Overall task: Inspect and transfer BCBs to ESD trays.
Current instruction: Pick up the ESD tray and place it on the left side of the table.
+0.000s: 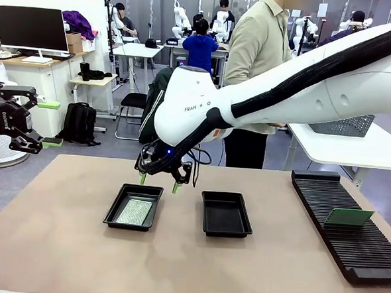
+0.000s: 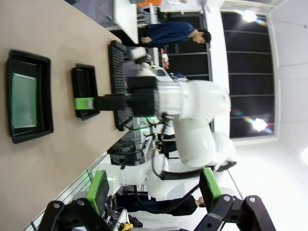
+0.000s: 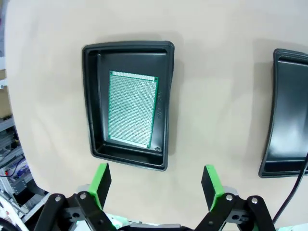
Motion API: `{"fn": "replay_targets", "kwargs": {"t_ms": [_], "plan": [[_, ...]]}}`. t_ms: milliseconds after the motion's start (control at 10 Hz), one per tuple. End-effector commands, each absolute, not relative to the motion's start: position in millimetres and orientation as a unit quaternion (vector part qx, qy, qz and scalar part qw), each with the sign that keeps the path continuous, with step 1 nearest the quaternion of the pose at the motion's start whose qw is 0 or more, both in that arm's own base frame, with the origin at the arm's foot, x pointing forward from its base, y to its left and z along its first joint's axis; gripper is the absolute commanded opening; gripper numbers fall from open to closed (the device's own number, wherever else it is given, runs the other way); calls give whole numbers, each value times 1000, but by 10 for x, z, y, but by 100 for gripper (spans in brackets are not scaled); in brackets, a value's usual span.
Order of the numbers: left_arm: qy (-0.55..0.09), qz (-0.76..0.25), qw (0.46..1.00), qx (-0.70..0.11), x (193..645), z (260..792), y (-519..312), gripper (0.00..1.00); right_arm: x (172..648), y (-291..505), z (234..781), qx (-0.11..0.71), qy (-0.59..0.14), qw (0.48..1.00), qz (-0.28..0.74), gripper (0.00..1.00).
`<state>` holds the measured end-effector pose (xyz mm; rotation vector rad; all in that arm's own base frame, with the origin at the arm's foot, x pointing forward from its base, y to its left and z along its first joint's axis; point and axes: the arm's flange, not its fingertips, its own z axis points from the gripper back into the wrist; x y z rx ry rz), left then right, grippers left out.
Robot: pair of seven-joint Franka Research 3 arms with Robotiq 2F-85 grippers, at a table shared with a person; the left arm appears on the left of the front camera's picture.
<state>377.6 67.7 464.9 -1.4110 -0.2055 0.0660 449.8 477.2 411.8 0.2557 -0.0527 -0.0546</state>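
Note:
A green BCB (image 1: 134,212) lies flat in the left ESD tray (image 1: 140,189); the right ESD tray (image 1: 225,218) has nothing in it. My right gripper (image 1: 159,182) hangs open well above the table, nothing between its fingers. From the right wrist, the BCB (image 3: 132,109) rests in its tray (image 3: 91,96) below the open right gripper (image 3: 156,185), the other tray (image 3: 288,110) to the side. Another BCB (image 1: 348,217) stands in the slotted rack (image 1: 361,253). My left gripper (image 1: 11,125) is open, off the table's left end.
The right arm spans the table from the right side. A person in a beige shirt (image 1: 258,44) stands behind the far edge. A grey mesh basket (image 1: 343,124) sits on a white side table. The left wrist view shows the loaded tray (image 2: 44,96) and rack (image 2: 118,86).

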Motion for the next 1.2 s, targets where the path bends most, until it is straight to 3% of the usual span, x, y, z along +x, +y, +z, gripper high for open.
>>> {"fn": "replay_targets", "kwargs": {"t_ms": [0,600,1100], "plan": [[-77,61,802,-589,3903,4776,629,100,4251,4448,4255,188,-42,980,-46,100],[-65,64,924,-370,4224,5173,307,100,3982,3976,4405,333,-63,938,-70,100],[-59,1,972,-229,4393,5177,-241,100,3915,3625,4346,442,-70,891,-74,100]]}}
